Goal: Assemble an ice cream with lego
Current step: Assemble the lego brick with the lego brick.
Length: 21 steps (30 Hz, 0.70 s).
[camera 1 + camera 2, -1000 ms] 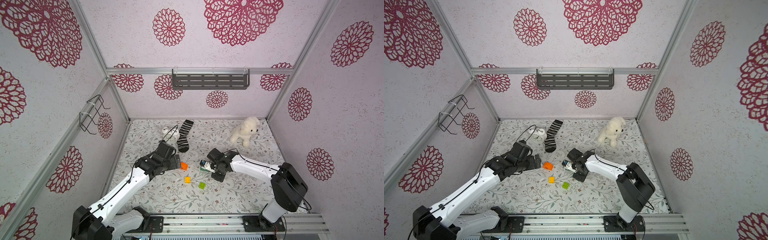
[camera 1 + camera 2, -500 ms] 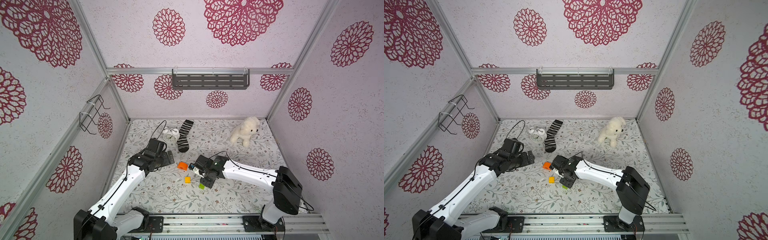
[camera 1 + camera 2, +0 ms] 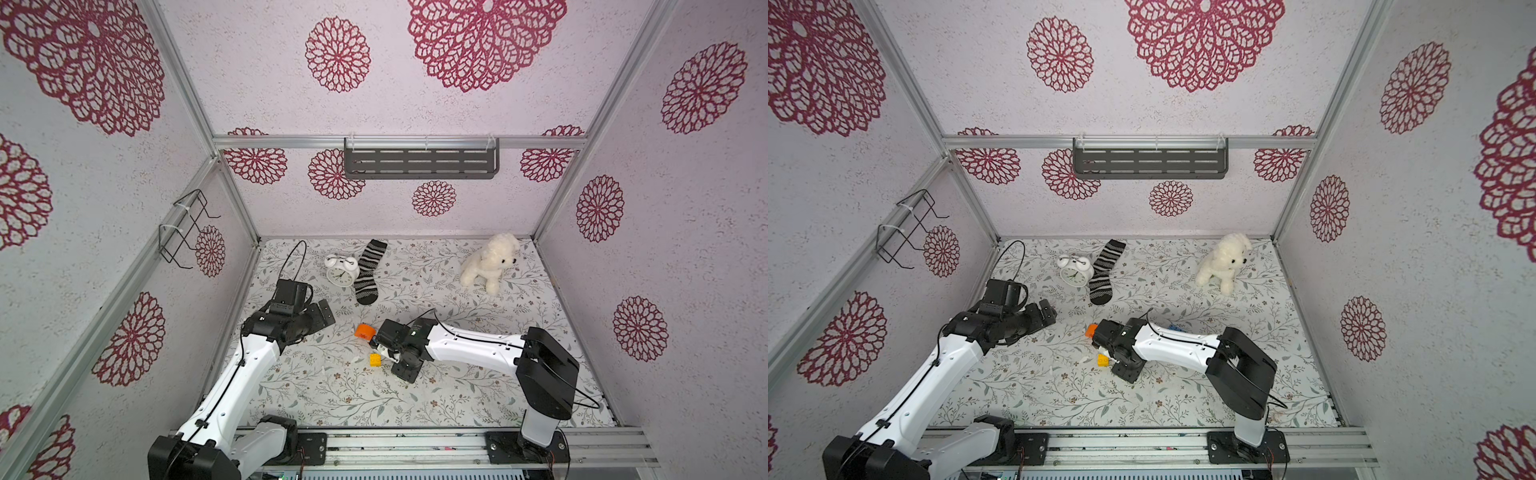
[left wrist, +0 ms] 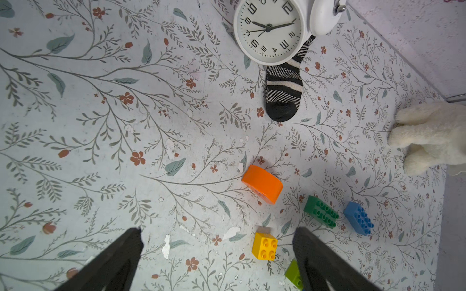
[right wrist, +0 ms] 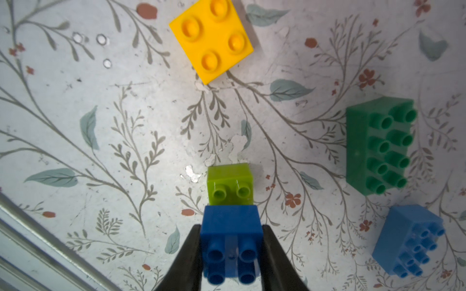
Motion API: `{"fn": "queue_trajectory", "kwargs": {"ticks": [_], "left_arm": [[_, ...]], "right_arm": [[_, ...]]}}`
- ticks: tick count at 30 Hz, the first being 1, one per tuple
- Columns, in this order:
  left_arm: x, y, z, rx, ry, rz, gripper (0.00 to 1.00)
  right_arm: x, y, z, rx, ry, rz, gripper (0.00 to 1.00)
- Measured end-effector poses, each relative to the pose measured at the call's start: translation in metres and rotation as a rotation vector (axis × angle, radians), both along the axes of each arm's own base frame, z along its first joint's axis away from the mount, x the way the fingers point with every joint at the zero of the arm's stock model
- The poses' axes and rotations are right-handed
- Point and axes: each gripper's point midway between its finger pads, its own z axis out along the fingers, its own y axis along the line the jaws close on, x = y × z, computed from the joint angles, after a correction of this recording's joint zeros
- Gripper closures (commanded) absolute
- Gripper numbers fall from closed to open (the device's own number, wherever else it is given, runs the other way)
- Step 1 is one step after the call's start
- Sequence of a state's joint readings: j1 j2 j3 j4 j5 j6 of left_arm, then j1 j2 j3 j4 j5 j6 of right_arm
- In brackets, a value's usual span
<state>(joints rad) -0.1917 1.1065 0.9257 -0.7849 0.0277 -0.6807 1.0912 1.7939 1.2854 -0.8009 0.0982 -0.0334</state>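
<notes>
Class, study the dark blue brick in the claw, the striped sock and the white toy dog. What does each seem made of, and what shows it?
The dark blue brick: probably hard moulded plastic, smooth and slightly glossy, with crisp edges and studs. The striped sock: knitted fabric, matt; fine ribbing shows, and it lies limp. The toy dog: plush, likely synthetic; fluffy, matt pile.

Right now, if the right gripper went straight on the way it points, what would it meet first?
Most likely the lime brick: it sits just ahead of the blue brick clamped in the right gripper. Whether the two bricks touch I cannot tell.
</notes>
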Motion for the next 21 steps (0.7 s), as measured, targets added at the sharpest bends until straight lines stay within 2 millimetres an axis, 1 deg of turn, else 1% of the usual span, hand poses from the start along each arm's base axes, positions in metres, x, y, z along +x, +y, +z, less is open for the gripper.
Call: {"fn": "queue_trajectory", "kwargs": {"ticks": [6,13,21], "left_arm": [[-0.001,-0.001,-0.001,-0.008,-0.005,-0.006,0.02],[-0.003,-0.001,-0.006,-0.005,0.005,-0.009,0.02],[-0.004,-0.001,-0.002,-0.007,-0.011,-0.013,0.02]], "right_arm": [[0.002,0.004,0.0,0.007,-0.004,0.001,0.73],[0.003,0.006,-0.007,-0.005,0.002,0.003,0.73],[0.003,0.005,-0.011,-0.017,0.003,0.01,0.73]]}}
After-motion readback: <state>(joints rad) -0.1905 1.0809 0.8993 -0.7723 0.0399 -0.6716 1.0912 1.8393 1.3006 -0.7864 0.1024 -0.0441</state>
